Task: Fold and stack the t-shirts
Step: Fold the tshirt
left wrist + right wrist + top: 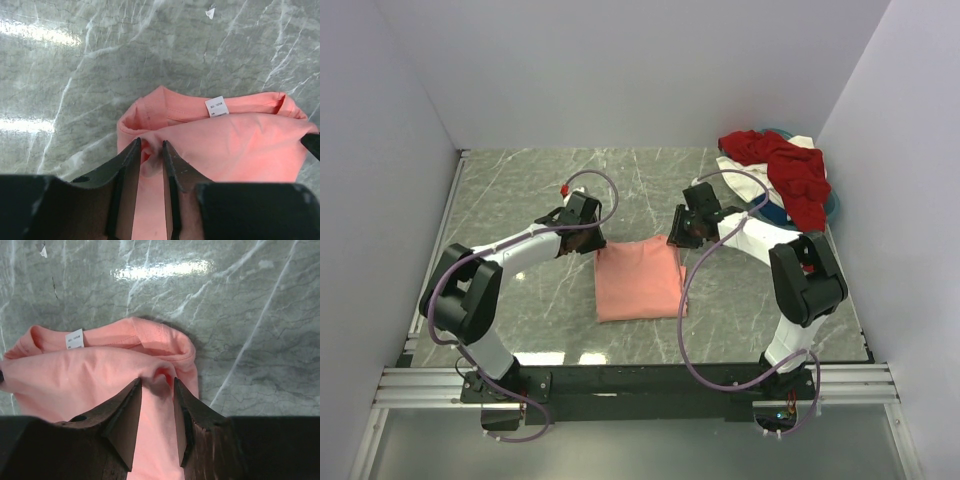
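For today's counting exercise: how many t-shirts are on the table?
4: pink shirt, centre; red shirt, white shirt and blue shirt heaped far right. More may hide underneath.

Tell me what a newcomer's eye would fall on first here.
The salmon-pink t-shirt, folded at the middle of the table, draws the eye first. The left claw and the right claw are each part open around one of its far corners. A dark red t-shirt lies crumpled over a white t-shirt at the far right corner.
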You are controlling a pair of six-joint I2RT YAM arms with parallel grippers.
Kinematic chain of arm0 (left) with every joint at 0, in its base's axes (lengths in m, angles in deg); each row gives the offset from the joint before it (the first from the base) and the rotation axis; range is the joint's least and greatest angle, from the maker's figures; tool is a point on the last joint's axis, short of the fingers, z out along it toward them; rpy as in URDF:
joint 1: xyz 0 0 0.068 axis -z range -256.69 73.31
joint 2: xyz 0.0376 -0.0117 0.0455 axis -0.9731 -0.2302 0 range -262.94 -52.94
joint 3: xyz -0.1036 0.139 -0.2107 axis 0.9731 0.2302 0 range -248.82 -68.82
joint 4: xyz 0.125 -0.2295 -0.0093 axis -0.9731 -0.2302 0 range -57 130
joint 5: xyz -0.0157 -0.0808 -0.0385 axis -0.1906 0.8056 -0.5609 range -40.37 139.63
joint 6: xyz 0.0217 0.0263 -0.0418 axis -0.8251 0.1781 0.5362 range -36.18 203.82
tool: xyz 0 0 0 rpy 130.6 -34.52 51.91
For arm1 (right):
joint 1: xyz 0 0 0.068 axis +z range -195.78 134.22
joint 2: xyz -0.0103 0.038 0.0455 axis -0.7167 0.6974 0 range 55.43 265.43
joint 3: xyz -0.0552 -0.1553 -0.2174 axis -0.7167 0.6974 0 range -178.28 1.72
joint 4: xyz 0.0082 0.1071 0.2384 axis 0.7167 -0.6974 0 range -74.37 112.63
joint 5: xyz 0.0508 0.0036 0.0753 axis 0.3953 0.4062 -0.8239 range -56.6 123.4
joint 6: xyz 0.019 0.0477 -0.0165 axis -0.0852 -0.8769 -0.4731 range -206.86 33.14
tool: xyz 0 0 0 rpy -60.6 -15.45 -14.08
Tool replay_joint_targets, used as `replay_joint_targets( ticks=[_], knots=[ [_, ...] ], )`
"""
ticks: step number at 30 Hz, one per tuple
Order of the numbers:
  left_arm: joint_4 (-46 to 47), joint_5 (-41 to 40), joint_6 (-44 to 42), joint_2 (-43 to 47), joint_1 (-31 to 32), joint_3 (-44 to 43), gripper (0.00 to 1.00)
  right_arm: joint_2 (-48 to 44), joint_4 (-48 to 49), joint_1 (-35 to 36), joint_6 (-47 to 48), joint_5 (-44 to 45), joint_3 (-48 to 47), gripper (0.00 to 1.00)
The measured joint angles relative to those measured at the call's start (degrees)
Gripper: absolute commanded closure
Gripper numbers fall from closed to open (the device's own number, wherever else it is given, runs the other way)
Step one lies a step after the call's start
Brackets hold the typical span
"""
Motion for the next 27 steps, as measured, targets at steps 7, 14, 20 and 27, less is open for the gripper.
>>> replay_joint_targets(
  ticks=[7,14,20,27],
  knots=[
    [1.2,0.7,0.0,0.0,-0.4,0.0,0.66,0.4,0.1,0.2,0.0,0.0,0.0,0.61],
    [2.1,2.2,0.0,0.0,-1.0,0.0,0.71,0.9,0.3,0.2,0.0,-0.1,-0.3,0.64],
    [2.8,2.7,0.2,-1.0,-1.2,0.0,0.9,0.9,0.4,0.2,0.1,-0.1,-0.5,0.83],
    [2.9,2.8,0.2,-1.4,-1.6,0.0,0.99,0.9,0.4,0.2,-0.2,0.3,-0.7,1.0]
  ],
)
